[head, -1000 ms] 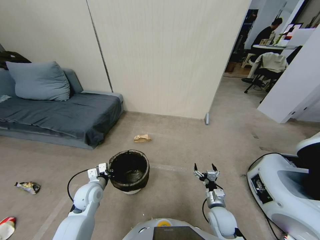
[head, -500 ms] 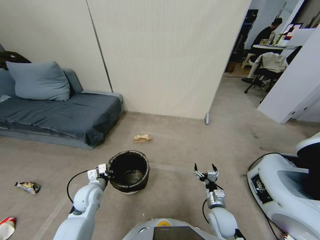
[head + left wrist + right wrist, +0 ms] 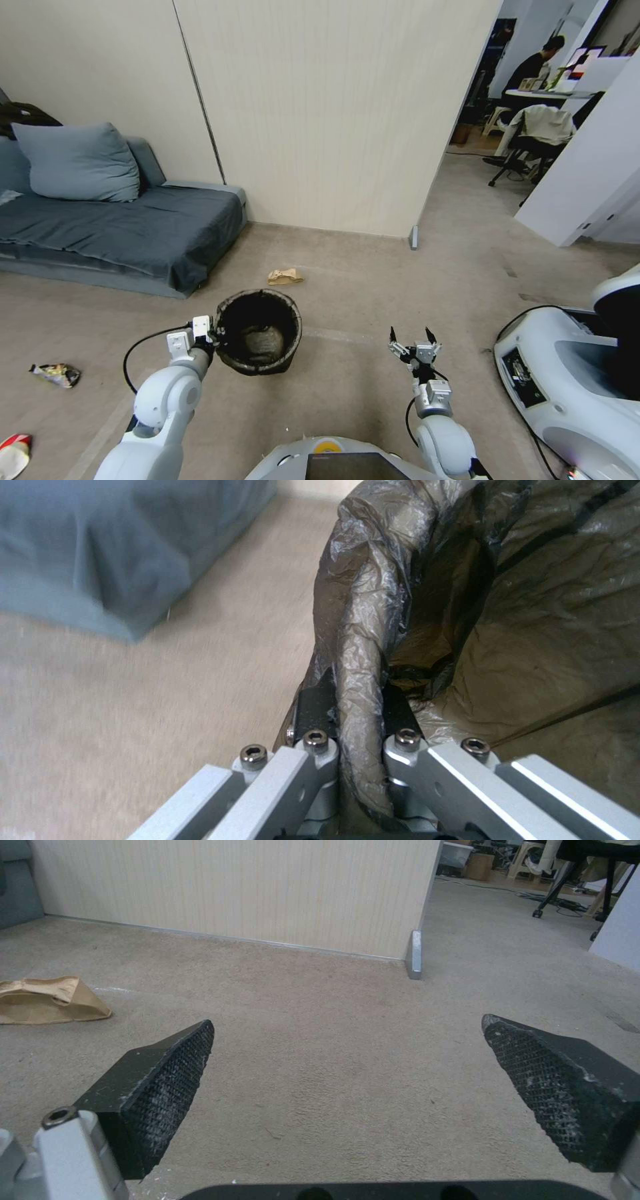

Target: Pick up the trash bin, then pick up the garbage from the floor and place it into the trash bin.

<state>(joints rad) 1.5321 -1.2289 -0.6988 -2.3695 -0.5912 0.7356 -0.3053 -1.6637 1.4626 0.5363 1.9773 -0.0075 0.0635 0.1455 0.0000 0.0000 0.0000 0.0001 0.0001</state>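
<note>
On the floor ahead of the robot, between sofa (image 3: 120,230) and wall corner, the trash bin (image 3: 259,331) has risen and tilted since a second ago; its white base no longer shows, so the pick-up step appears under way. Left gripper (image 3: 212,331) is clamped across the bag-lined rim, one finger inside, one outside. Right gripper (image 3: 412,340) hangs idle with fingers spread wide, holding nothing, over bare carpet. Garbage awaits collection: a tan paper bag (image 3: 285,276) beyond the bin, a dark multicoloured wrapper (image 3: 56,374) and a red-and-white wrapper (image 3: 13,453) far left.
</note>
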